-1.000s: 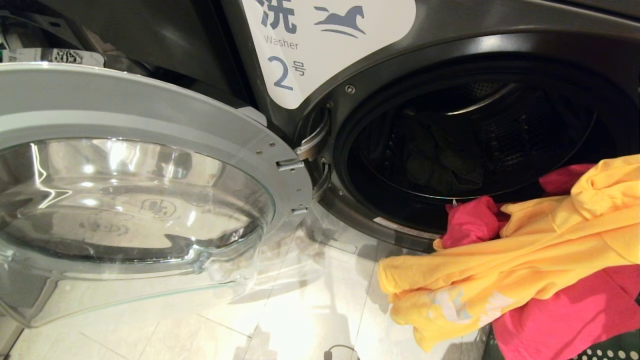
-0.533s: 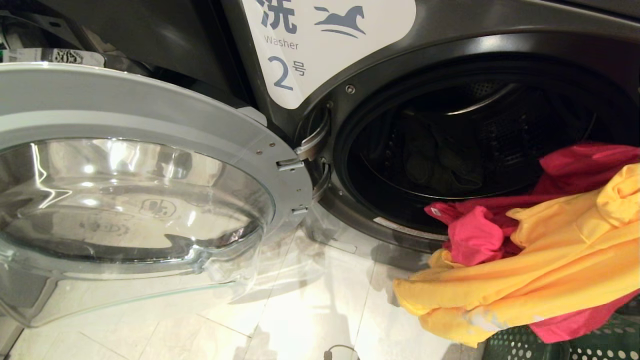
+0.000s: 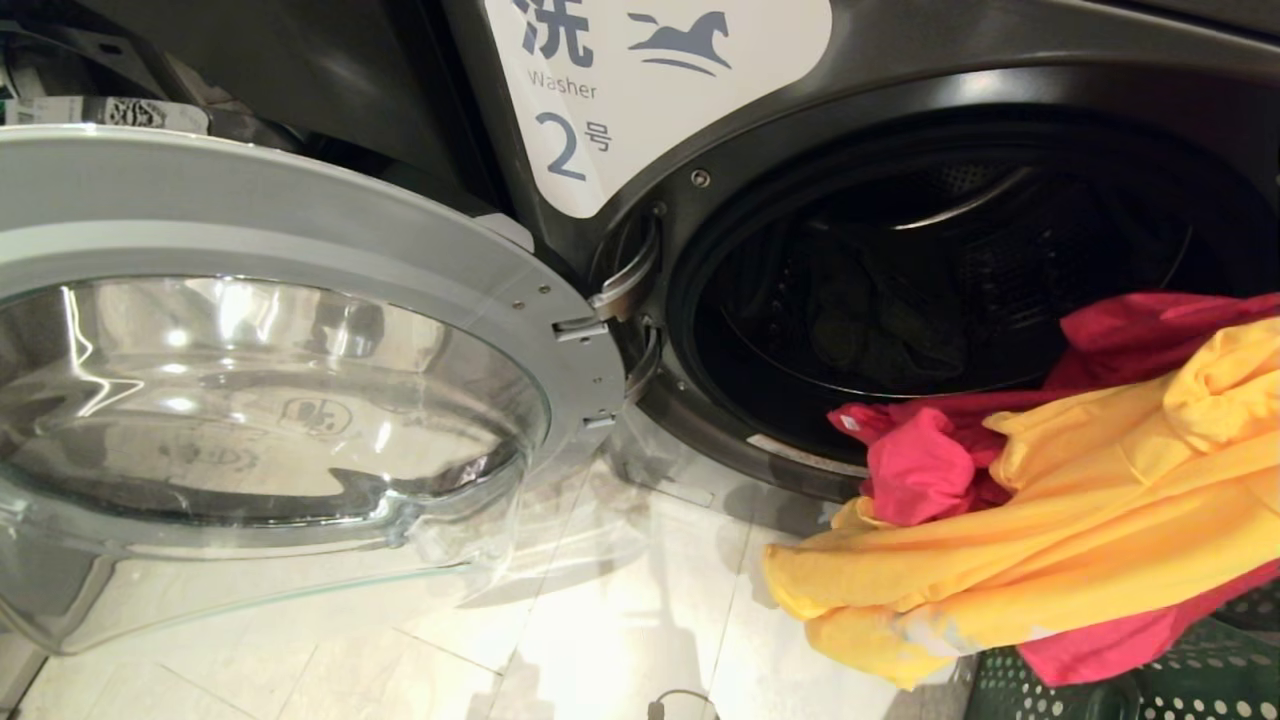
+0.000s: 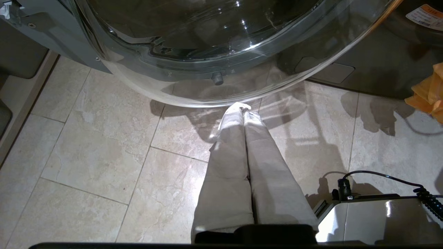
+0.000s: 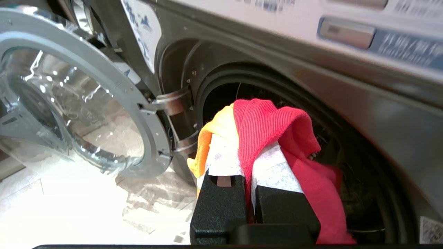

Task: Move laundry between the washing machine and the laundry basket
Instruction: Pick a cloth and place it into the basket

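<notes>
Laundry (image 5: 277,138) pinched tight in the right gripper (image 5: 246,162) has lifted off the laundry basket (image 3: 1200,670) toward the washing machine (image 3: 900,130) mouth; loading is underway.

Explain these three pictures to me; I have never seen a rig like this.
A two-armed robot is doing laundry. The head view looks down at the dark grey front-loading washer labelled 2, its round glass door swung open. The right wrist view sits behind the right gripper, shut on a red-pink garment and a mustard yellow garment before the drum. They drape over the green perforated plastic basket. The left wrist view shows the left gripper shut, empty, above the tiled floor.
</notes>
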